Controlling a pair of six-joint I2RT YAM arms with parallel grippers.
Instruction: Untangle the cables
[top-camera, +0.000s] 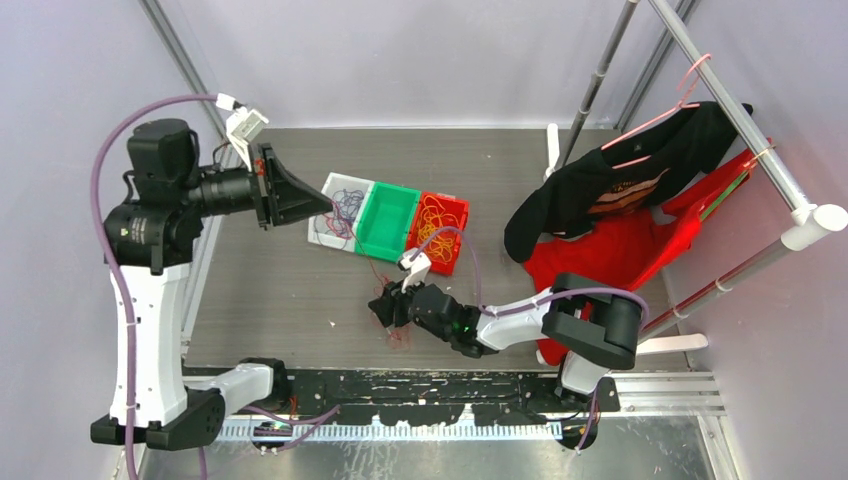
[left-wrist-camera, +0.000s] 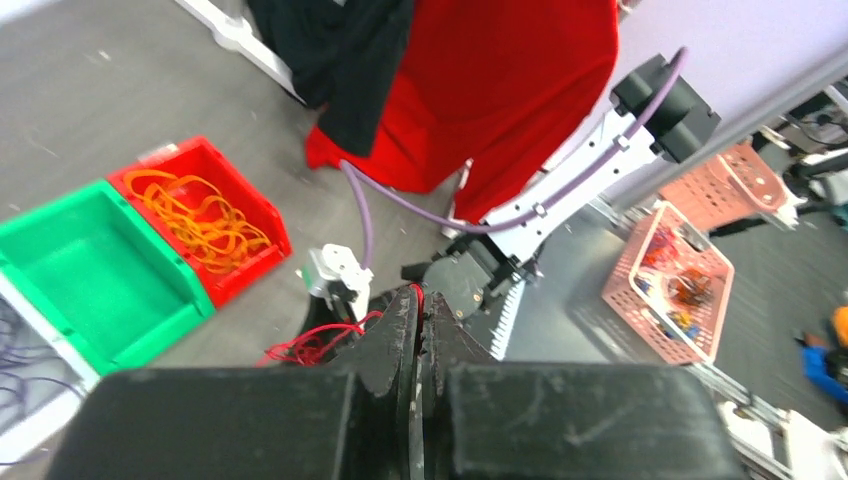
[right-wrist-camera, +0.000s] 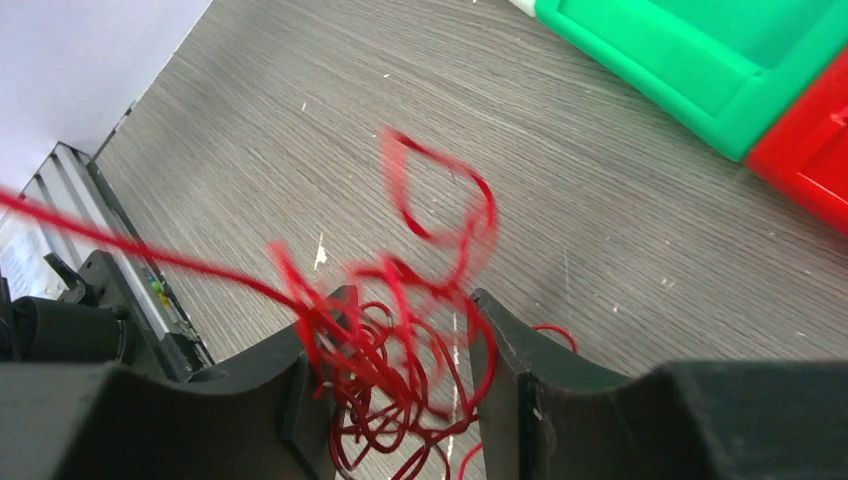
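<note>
Your left gripper (left-wrist-camera: 417, 298) is closed and pinches one strand of the red cables (right-wrist-camera: 390, 380), which runs straight and tight. Your right gripper (right-wrist-camera: 412, 300) has its jaws apart, low over the table (right-wrist-camera: 300, 120), with the red tangle between them, near the green bin (right-wrist-camera: 700, 60).

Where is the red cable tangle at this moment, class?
In the right wrist view, the red cable tangle sits between the right hand's fingers, nearer the robot than the green bin.
</note>
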